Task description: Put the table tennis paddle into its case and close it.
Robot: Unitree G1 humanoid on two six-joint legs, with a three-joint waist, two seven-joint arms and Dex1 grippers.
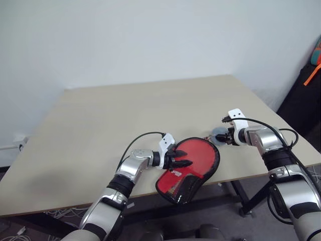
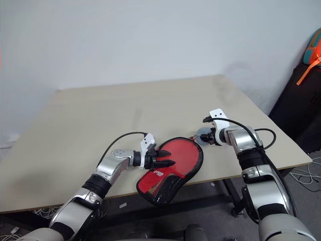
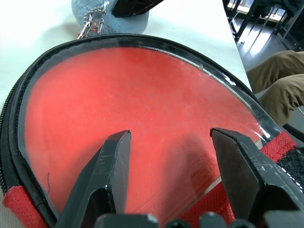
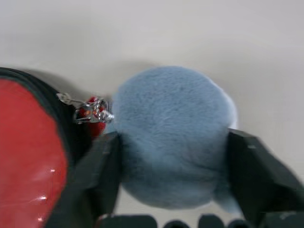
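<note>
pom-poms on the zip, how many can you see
1. A fluffy blue-grey pom-pom lies on the table just past the case rounded end, between the right gripper fingers. Others might be hidden under the case.

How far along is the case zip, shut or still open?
Cannot tell fully. The case lies flat on the table edge, and its zip looks closed along the rim near the blue pom-pom.

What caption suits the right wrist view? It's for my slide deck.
Right gripper with its black fingers either side of a fluffy blue pom-pom chained to the red case.
</note>
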